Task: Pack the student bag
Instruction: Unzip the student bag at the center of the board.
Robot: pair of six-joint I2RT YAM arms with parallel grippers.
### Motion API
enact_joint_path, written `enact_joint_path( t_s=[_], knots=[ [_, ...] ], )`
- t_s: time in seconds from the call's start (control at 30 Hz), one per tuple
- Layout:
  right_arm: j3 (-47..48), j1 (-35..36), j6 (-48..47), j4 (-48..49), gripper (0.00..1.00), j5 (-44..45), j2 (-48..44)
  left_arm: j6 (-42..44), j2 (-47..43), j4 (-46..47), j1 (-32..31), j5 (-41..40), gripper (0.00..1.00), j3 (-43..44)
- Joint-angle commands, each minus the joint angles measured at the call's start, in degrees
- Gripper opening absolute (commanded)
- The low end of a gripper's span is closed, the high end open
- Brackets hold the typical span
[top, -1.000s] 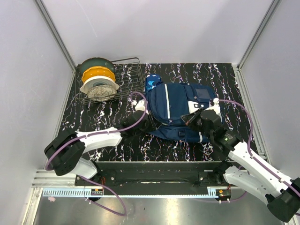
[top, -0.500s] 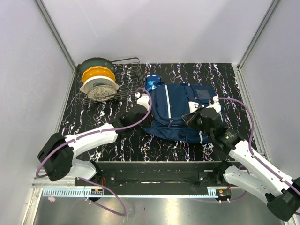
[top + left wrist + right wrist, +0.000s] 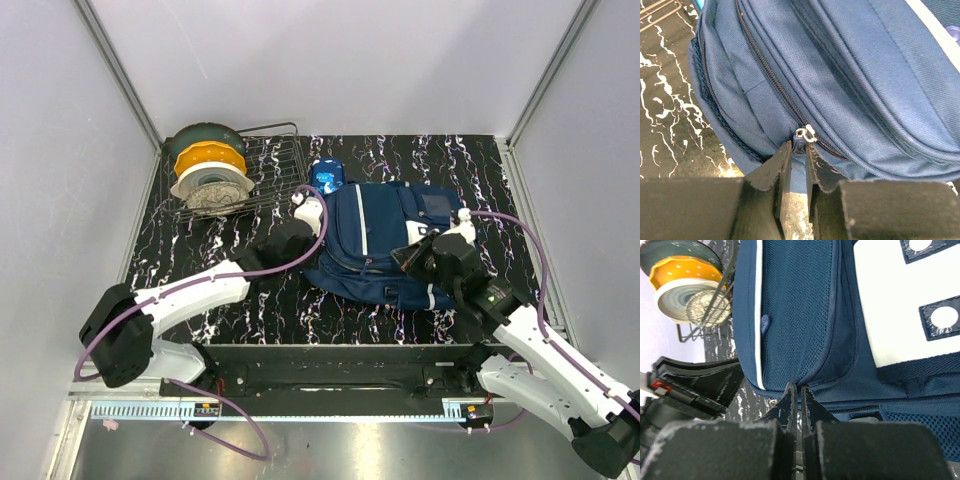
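Note:
The student bag (image 3: 375,240) lies flat in the middle of the table, navy with a white stripe, its main zipper shut. My left gripper (image 3: 316,248) is at the bag's left edge. In the left wrist view it (image 3: 798,149) is shut on the blue zipper pull (image 3: 801,141), just below the silver slider (image 3: 806,133) of the bag (image 3: 850,75). My right gripper (image 3: 413,260) is over the middle of the bag's front. In the right wrist view it (image 3: 796,389) is shut on the fabric edge of the bag (image 3: 795,315), by the mesh pocket.
A wire dish rack (image 3: 275,170) with a green bowl, an orange bowl and a white plate (image 3: 208,172) stands at the back left. A small glossy blue pencil case (image 3: 327,176) lies behind the bag's left corner. Grey walls close in the table.
My left gripper has moved away from me along the bag's left side, with the arm stretching out. The bag has barely moved. The right gripper has kept its hold.

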Motion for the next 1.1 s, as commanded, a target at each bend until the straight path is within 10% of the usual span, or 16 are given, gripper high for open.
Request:
enact_joint_path(
  t_s=[0.0,0.77,1.07],
  knots=[
    [5.22,-1.54,-4.40,-1.40,0.00,0.48,0.77,1.91,-4.30,2.01,1.43,1.57,0.00,1.46],
    [13.86,-15.79,-14.52,-1.33,0.06,-17.89,11.15,1.91,-6.85,-2.39,-3.41,9.67,0.00,4.88],
    [10.87,-15.79,-9.78,-1.06,0.63,-22.37,5.35,2.79,-5.62,-3.62,-3.41,9.84,0.00,6.82]
  ],
)
